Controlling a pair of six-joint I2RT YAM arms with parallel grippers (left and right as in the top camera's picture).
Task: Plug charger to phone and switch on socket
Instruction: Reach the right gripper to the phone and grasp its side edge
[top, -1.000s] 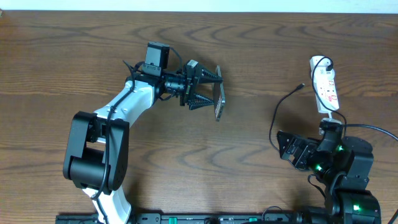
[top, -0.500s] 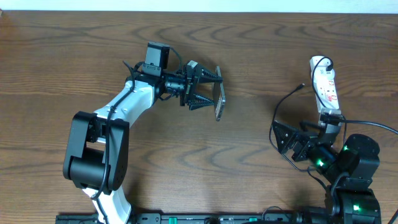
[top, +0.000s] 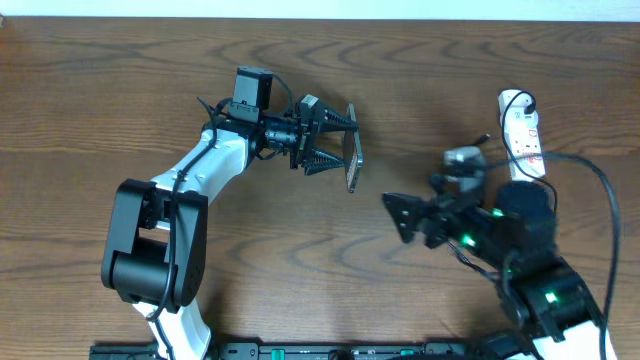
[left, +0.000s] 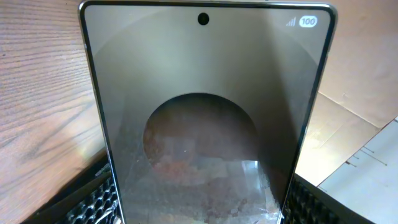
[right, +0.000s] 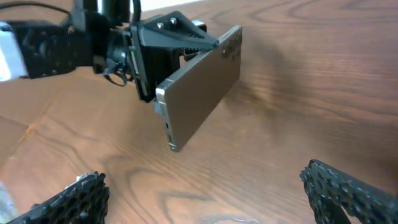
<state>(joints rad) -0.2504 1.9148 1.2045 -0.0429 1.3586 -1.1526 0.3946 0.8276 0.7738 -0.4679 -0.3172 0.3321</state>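
My left gripper is shut on the phone and holds it on edge above the table. The phone's dark glass face fills the left wrist view, with the left gripper's fingers at its two sides. In the right wrist view the phone stands ahead with its port end towards me. My right gripper is wide open and empty, to the right of the phone; its fingers frame bare wood. The white socket lies at the far right. The charger's tip lies left of the socket; its cable is mostly hidden behind my right arm.
The wooden table stretches across the view, with a pale wall edge at the top. My right arm's thick black cable loops past the socket. The left arm's white link reaches in from the front left.
My right arm has swung left and forward from the front right, bringing its open gripper towards the phone. The left gripper and phone have stayed put.
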